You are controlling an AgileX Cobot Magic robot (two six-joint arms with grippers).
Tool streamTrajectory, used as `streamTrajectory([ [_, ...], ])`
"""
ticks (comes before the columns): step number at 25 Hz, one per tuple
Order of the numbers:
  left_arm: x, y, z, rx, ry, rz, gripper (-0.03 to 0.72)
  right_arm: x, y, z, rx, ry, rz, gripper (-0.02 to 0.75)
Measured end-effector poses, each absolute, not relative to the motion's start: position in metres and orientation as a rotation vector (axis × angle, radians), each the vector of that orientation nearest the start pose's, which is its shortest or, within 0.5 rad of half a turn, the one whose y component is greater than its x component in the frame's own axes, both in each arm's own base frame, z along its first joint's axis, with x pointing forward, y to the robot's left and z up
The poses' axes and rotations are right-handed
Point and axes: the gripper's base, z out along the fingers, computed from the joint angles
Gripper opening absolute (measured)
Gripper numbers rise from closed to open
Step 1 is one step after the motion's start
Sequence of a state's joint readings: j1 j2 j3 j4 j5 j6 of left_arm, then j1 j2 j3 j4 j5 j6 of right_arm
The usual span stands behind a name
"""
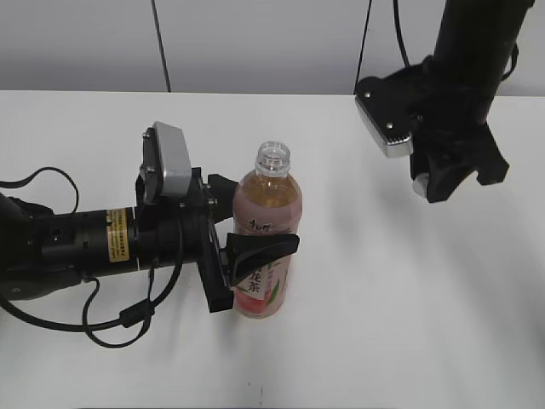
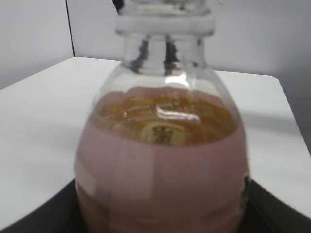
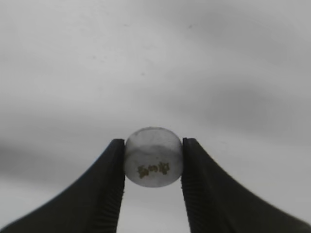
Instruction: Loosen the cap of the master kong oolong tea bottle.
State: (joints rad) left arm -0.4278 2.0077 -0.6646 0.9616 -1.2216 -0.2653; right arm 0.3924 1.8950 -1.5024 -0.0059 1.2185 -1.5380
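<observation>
The left arm (image 1: 77, 243) lies low and level across the white table (image 1: 409, 324), reaching in from the left edge. Its gripper (image 1: 255, 256) is closed round the bottle (image 1: 266, 247) at label height, one black finger (image 1: 264, 245) across the front and the other behind. The bottle stands upright near the table's middle, its clear threaded neck (image 1: 274, 158) open — no cap on it.

The right arm (image 1: 473, 60) comes down from the top right, its gripper (image 1: 423, 183) hanging above the table, well apart from the bottle. Between its two ribbed black fingers (image 3: 206, 194) sits the cap (image 3: 153, 157), pinched by its sides; it is small, round and white, with a small dark mark on the face toward the wrist camera.

One bottle, one cap, two arms. The bottle is clear smooth plastic with rounded shoulders, holding pinkish-amber tea up to the shoulder — the left wrist view shows the liquid line. The label (image 1: 260, 285) is pink and white with dark characters.
</observation>
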Motion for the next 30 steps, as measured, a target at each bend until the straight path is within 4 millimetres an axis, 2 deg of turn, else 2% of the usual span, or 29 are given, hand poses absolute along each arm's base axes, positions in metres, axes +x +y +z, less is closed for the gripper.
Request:
streamTrajectory([
  [7,0.253,-0.192,0.116,1.118,1.450,-0.961,0.433,0.363,0.114,0.165,-2.484,2.093,0.148,0.274],
  [11,0.253,-0.192,0.117,1.116,1.451,-0.960,0.433,0.367,0.105,0.148,-2.413,2.220,0.190,0.274],
  [16,0.253,-0.192,0.117,1.113,1.451,-0.959,0.433,0.369,0.104,0.124,-2.378,2.304,0.227,0.279],
  [19,0.253,-0.192,0.117,1.112,1.452,-0.959,0.433,0.370,0.104,0.113,-2.338,2.357,0.231,0.351],
  [22,0.253,-0.192,0.117,1.112,1.452,-0.959,0.433,0.372,0.105,0.114,-2.269,2.413,0.213,0.522],
  [24,0.253,-0.192,0.117,1.112,1.452,-0.959,0.433,0.374,0.106,0.117,-2.186,2.488,0.199,0.593],
  [25,0.253,-0.192,0.117,1.112,1.452,-0.959,0.433,0.377,0.106,0.123,-2.132,2.528,0.184,0.603],
  [28,0.253,-0.192,0.117,1.112,1.452,-0.959,0.433,0.389,0.112,0.162,-1.937,2.573,0.086,0.565],
  [30,0.253,-0.192,0.117,1.112,1.452,-0.959,0.433,0.398,0.115,0.209,-1.730,2.566,0.008,0.543],
])
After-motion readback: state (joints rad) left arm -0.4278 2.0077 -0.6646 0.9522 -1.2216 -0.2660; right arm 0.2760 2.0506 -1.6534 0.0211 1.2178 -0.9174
